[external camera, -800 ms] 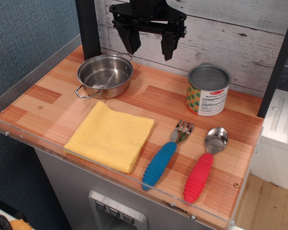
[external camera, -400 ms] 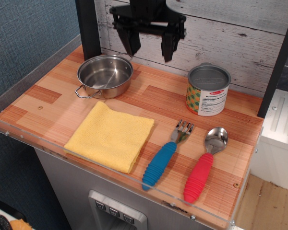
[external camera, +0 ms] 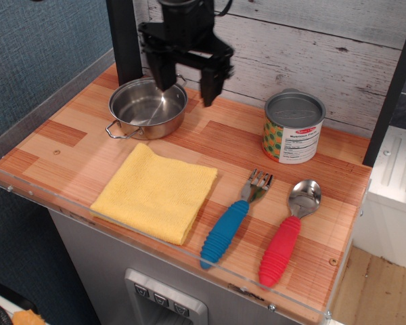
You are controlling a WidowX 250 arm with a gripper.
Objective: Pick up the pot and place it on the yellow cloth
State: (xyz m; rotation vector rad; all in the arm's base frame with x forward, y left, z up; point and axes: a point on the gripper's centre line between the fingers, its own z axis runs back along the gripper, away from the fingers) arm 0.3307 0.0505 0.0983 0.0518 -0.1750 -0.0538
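The pot (external camera: 146, 108), a shallow shiny steel pan with wire loop handles, stands upright and empty at the back left of the wooden counter. Just in front of it lies the yellow cloth (external camera: 155, 192), folded square and flat. My black gripper (external camera: 187, 83) hangs open above the pot's right rim, its left finger over the rim and its right finger past the pot over bare wood. Nothing is between the fingers. The pot's far rim is partly hidden by the gripper.
A tin can (external camera: 293, 126) with a pineapple label stands at the back right. A blue-handled fork (external camera: 231, 224) and a red-handled spoon (external camera: 287, 235) lie at the front right. A dark post (external camera: 125, 40) rises behind the pot; a clear rim (external camera: 155, 238) edges the counter.
The gripper has moved left and down from the back wall toward the pot's right rim, staying open. The pot, cloth and other items have not moved.
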